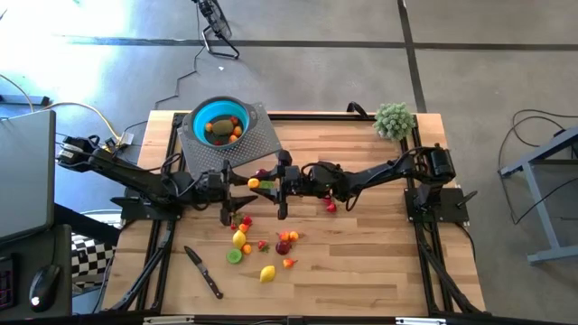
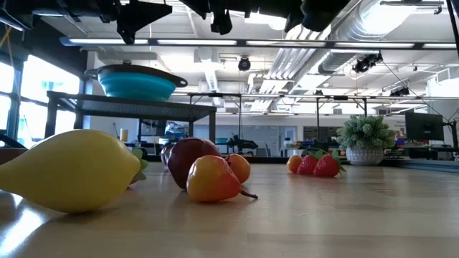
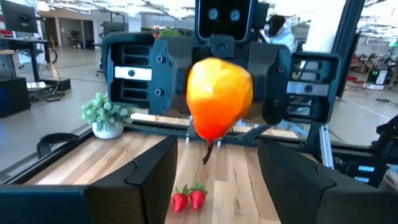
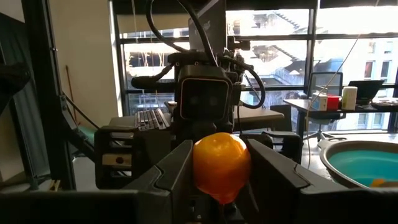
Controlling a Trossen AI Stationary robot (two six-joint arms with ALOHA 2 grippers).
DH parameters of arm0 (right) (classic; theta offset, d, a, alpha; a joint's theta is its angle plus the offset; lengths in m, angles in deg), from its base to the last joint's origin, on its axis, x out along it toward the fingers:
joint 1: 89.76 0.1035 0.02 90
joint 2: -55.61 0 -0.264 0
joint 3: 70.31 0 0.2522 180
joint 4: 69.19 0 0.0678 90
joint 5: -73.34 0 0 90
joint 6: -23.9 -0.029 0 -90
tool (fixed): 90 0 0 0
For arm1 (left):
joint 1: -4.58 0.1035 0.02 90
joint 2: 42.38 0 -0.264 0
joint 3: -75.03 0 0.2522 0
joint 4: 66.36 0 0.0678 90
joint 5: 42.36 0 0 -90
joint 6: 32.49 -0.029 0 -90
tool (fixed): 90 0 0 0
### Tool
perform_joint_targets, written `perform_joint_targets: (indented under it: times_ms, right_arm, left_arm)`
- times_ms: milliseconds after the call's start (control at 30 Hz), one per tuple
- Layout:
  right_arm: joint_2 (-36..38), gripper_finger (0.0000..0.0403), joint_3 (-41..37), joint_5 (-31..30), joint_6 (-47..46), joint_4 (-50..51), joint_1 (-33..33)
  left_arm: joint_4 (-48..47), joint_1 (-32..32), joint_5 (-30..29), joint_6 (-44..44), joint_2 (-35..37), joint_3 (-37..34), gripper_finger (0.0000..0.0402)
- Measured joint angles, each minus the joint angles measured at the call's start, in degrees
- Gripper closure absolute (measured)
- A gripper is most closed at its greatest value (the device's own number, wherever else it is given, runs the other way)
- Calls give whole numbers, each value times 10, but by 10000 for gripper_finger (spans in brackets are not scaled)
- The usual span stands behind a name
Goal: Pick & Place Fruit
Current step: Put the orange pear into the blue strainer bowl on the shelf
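An orange-yellow toy fruit [image 1: 254, 183], red toward its stem end, hangs in the air between my two grippers over the table's middle. My right gripper [image 4: 221, 158] reaches in from the right and is shut on it. My left gripper [image 3: 217, 149] faces it from the left, open, its fingers [image 3: 149, 180] wide apart just short of the fruit. The teal bowl [image 1: 217, 122] holds a few fruits and stands on a raised grey mesh stand [image 1: 257, 135]. Several more fruits [image 1: 262, 244] lie on the wood nearer the front edge. My right gripper pinches the orange fruit by its two sides [image 4: 202, 165] between both fingers [image 4: 177, 171]. The fingers come in level from the table's right. The fruit is lifted clear, its short stem [image 3: 208, 152] pointing down.
A black-handled knife [image 1: 203, 271] lies near the front left. A fuzzy green plant ball [image 1: 394, 119] sits at the far right corner. Two strawberries [image 1: 330, 206] lie under the right arm. A yellow lemon [image 2: 72, 168] and a maroon fruit [image 2: 190, 158] stand close to the low camera.
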State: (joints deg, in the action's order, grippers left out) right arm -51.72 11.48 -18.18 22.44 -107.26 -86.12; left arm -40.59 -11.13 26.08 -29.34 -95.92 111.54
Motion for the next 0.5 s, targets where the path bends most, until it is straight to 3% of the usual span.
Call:
perform_joint_targets:
  times_ms: [167, 500]
  right_arm:
    - [0, 270, 0, 0, 0, 0, 0]
    - [0, 270, 0, 0, 0, 2, 0]
  left_arm:
    - [-2, 0, 0, -1, 0, 0, 210]
    - [-1, 0, -1, -13, 0, 0, 306]
